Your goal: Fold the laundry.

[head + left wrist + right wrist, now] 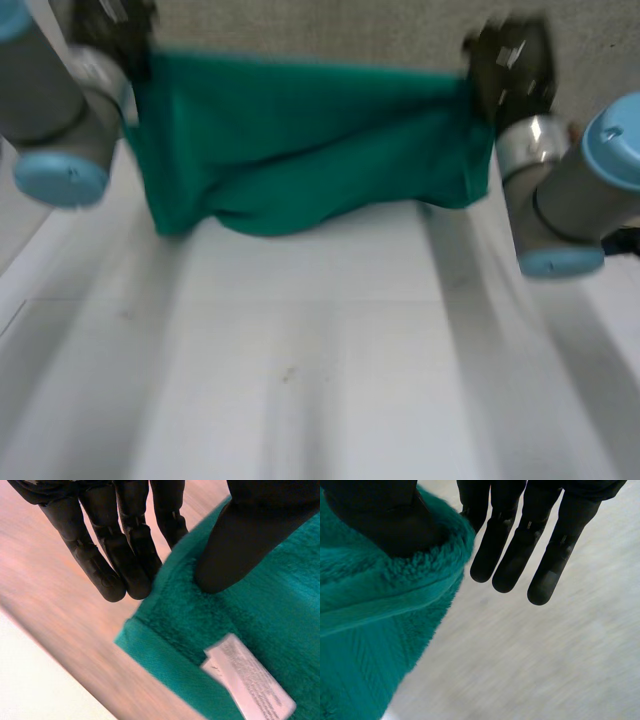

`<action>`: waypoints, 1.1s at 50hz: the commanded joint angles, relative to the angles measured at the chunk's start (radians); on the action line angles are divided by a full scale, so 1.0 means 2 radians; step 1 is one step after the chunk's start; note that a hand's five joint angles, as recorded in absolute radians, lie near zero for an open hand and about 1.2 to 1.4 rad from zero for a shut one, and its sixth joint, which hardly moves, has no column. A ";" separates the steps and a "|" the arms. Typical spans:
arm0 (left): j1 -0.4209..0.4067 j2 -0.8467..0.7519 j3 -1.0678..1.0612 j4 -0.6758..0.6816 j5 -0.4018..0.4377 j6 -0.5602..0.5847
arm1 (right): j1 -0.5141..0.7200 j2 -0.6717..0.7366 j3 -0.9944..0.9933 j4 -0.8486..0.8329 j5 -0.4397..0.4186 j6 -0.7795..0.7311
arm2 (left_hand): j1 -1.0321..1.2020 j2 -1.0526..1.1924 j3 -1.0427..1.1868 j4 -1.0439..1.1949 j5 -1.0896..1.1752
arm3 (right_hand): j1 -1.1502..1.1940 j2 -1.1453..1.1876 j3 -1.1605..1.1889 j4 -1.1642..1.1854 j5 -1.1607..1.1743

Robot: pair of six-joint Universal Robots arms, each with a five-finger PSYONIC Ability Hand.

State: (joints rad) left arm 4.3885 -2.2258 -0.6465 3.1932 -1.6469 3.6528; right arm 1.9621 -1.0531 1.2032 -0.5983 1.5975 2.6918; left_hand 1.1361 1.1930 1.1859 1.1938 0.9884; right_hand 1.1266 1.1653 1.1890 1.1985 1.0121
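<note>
A green towel [300, 150] hangs stretched between my two hands above the far part of the white table [320, 350], its lower edge hanging clear of the tabletop. My left hand [115, 35] grips its upper left corner. In the left wrist view the thumb [240, 545] presses the towel [260, 610] near its edge while the straight fingers [107, 555] reach past the hem. My right hand [510, 65] grips the upper right corner. In the right wrist view its thumb [385, 520] pins the towel's [365, 630] fluffy hem and the fingers [540, 555] stay straight beside it.
A white care label [247, 680] is sewn to the towel below my left thumb. Bare white tabletop stretches from the towel to the near edge. Both grey forearms with light-blue caps flank the towel.
</note>
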 commanded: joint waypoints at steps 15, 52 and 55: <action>0.032 0.040 -0.197 0.049 0.028 -0.079 | 0.010 0.013 0.045 0.051 -0.032 0.014 | 0.130 0.102 0.105 0.101 0.117 | 0.135 0.115 0.104 0.099 0.105; 0.051 0.106 -0.407 0.024 0.073 0.004 | -0.103 0.008 0.132 0.275 -0.064 0.078 | 0.130 0.102 0.105 0.101 0.117 | 0.134 0.115 0.103 0.098 0.104; 0.055 0.120 -0.410 0.016 0.073 0.001 | -0.110 0.006 0.132 0.276 -0.088 0.083 | 0.130 0.102 0.105 0.101 0.117 | 0.135 0.115 0.104 0.099 0.105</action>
State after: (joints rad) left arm 4.4877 -2.0247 -1.4582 3.2509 -1.5034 3.6625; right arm 1.7615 -1.0278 1.4627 -0.0428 1.4809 2.8431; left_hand 1.1361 1.1945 1.1860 1.1943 1.0038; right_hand 1.1421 1.1519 1.1433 1.1437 0.9632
